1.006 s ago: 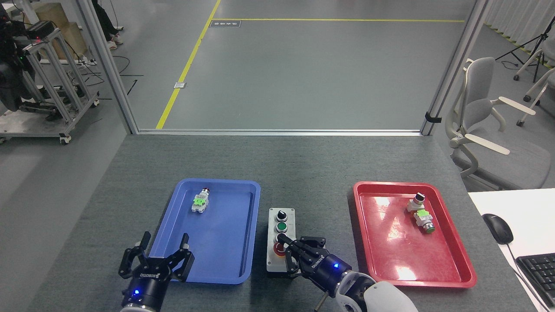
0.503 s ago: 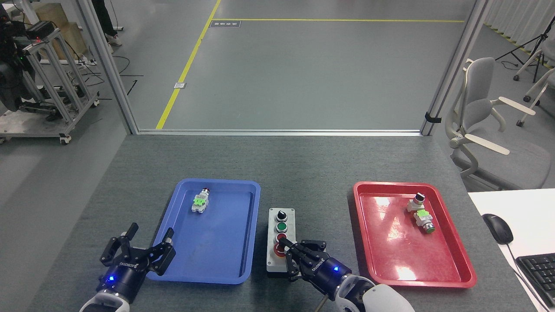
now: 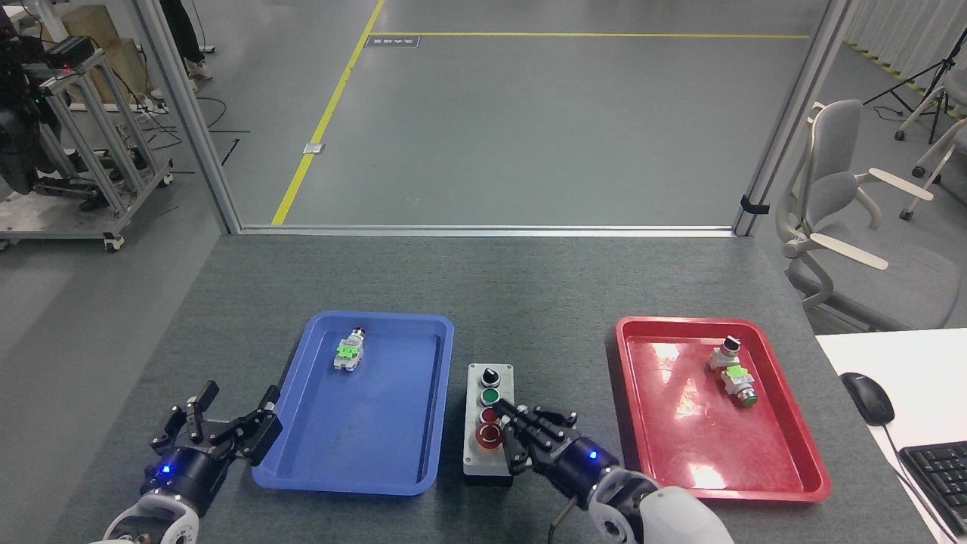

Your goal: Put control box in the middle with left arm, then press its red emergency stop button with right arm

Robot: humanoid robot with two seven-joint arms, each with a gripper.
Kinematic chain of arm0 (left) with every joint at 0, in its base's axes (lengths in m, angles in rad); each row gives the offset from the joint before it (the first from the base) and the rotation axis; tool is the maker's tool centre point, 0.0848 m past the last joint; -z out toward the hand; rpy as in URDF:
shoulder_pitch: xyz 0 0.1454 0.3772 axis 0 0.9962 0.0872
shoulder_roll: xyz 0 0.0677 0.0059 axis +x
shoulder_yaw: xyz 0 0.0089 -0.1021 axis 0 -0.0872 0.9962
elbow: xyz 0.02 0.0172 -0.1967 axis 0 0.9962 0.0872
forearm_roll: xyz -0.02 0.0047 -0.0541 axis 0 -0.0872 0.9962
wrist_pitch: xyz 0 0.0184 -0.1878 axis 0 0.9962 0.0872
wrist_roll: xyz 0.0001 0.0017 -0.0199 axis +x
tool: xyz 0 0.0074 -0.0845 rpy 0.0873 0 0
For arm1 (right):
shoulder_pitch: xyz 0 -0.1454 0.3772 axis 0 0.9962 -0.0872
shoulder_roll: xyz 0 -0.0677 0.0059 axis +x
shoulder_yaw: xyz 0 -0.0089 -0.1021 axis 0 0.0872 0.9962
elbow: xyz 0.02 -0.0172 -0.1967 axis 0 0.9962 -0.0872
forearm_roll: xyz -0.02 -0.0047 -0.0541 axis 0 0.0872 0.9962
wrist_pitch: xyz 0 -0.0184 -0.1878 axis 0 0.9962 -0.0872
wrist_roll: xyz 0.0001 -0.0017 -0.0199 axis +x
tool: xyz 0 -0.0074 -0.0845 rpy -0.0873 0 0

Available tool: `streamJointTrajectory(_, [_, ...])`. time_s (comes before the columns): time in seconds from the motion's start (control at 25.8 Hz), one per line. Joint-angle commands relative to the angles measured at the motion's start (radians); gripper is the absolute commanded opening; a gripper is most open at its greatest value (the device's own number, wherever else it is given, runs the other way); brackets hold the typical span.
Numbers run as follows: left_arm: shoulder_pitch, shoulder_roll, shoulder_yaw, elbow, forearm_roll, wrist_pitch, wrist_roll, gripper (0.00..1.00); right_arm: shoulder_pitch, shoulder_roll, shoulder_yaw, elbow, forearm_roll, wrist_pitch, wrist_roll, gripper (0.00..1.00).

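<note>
Moved toward the upper left since a moment ago: left gripper, now off the blue tray and over bare table; claws spread wide, holding nothing, blue light glowing on the black body, white wrist bent in from the bottom-left corner. Shifted slightly right and off the big button as well: right gripper.

Felt-like dark grey table, matte and finely grained. Blue tray of smooth plastic, rectangular with rounded corners and a raised rim; inside, near the far end, a small switch part with a green tag and a red tip.

Between the trays, in the middle of the table: control box, long, light grey, on a black base, lying lengthwise away from the robot. From far to near along its top: black knob, green button, small red button, then the round red emergency stop button, uncovered.

Right gripper just beside that button, black claws drawn close together with nothing between them, fingertips over the box's right edge; contact with the box impossible to tell. White rounded forearm rising from the bottom edge, thin cable hanging below.

Glossy red tray, same shape, with two more switch parts near the far right corner.
</note>
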Motion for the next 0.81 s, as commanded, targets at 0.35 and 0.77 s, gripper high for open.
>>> streamJointTrajectory(0.35, [0.009,-0.001,0.075,-0.093,-0.007,0.001,0.01,1.0,0.069,-0.119,-0.597,-0.093,-0.022,0.015,0.006,1.0])
streamJointTrajectory(0.77, [0.011,-0.011,0.144,-0.098,0.006,-0.013,-0.001,1.0,0.288,-0.068,-0.857,-0.146,0.184,0.017,0.005,1.0])
